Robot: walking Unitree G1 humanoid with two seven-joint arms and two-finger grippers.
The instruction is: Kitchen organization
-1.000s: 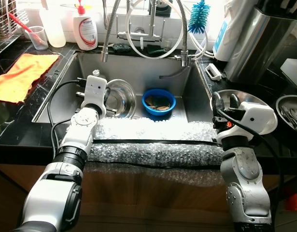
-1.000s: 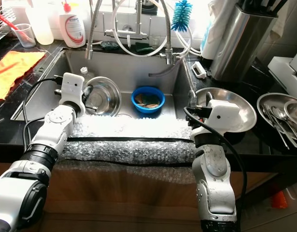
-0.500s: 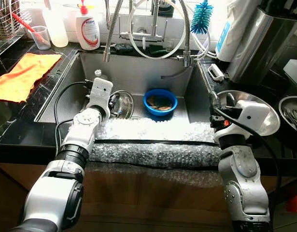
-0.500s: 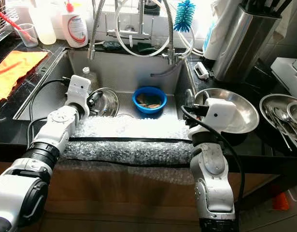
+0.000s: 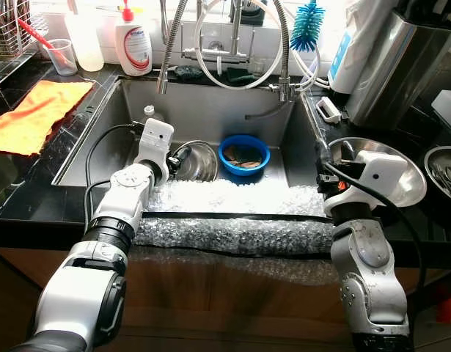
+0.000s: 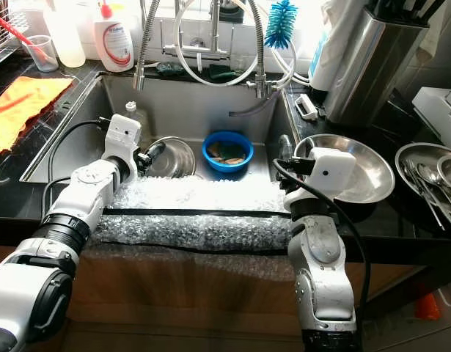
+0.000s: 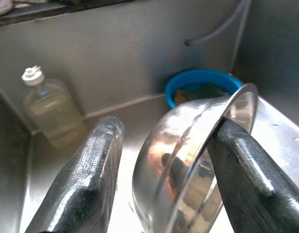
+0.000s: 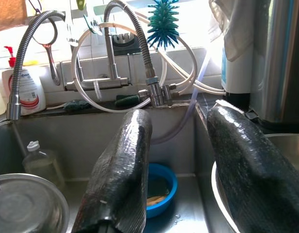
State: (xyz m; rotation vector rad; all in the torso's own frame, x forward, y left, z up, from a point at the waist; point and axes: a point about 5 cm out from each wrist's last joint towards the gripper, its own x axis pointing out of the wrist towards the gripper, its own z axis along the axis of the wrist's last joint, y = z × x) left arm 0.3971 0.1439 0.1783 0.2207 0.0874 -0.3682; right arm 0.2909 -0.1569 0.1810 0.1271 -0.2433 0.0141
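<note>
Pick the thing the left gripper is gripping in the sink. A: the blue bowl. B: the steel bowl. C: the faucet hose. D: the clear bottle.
B: in the left wrist view the left gripper has one finger inside the tilted steel bowl and one outside its rim.

Nothing here can actually be read. The white plastic soap bottle with the red pump top [image 5: 133, 45], standing on the black counter behind the sink, carries a red and white label, but its print is too small and soft to make out. The white container with a blue label [image 5: 341, 55] near the tall steel canister shows only a blur of colour, no legible letters.
</note>
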